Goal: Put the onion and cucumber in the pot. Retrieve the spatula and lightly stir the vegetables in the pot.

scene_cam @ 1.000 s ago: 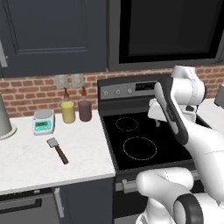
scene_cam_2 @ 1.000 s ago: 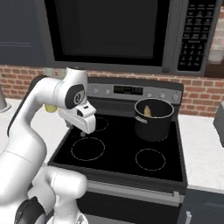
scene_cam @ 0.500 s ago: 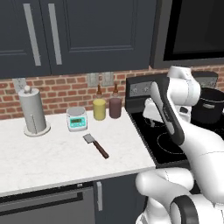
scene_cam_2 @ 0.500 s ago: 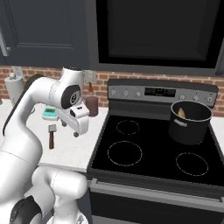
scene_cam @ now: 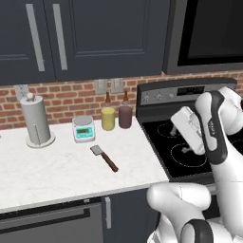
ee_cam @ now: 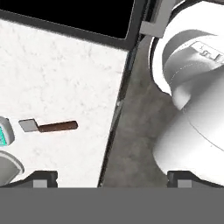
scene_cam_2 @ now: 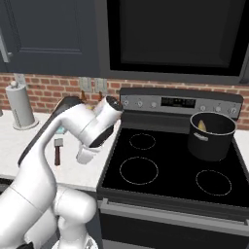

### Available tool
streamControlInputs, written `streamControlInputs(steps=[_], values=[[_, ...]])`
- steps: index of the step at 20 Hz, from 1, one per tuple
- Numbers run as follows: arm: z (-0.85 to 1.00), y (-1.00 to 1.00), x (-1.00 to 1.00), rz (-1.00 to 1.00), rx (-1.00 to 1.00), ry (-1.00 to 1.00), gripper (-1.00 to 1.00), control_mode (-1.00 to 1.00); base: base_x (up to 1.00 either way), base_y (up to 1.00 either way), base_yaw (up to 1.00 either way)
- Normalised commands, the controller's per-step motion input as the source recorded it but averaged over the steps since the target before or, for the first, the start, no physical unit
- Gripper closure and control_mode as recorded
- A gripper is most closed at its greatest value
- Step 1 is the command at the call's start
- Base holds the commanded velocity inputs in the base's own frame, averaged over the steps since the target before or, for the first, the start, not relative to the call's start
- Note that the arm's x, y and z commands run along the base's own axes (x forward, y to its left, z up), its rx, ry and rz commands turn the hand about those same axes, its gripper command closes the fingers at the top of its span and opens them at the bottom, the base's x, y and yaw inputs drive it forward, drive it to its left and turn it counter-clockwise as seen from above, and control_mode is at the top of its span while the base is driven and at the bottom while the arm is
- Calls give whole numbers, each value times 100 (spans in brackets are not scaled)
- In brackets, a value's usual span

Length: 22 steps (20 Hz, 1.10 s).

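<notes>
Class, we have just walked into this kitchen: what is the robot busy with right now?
The white robot arm's gripper is open and empty, hanging above the edge of the white marble counter. The spatula with the square grey blade and reddish-brown wooden handle lies untouched on that counter. The dark cylindrical pot sits on the stove's back right burner with something yellowish inside. Fetching the spatula looks like the next step.

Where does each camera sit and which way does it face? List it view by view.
Left base view: behind the arm on its left, facing the counter with the spatula; the arm rises at right.
Right base view: behind on its right, facing the stove and pot; the arm rises at left.
Hand view: on the hand, looking down past the open tool at the counter edge.
Shared: all three show the spatula.
</notes>
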Motion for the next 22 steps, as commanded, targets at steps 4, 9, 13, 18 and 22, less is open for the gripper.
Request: streamControlInputs(steps=[4,9,13,18,22], values=[[-33,1,-3,-81,41,2,-100,-100,0,0,0],[-45,38,0,-75,21,0,-100,-100,0,0,0],[-18,65,11,-68,8,2,-100,-100,0,0,0],[0,61,10,-54,10,23,-100,-100,0,0,0],[0,52,3,-44,15,38,-100,-100,0,0,0]])
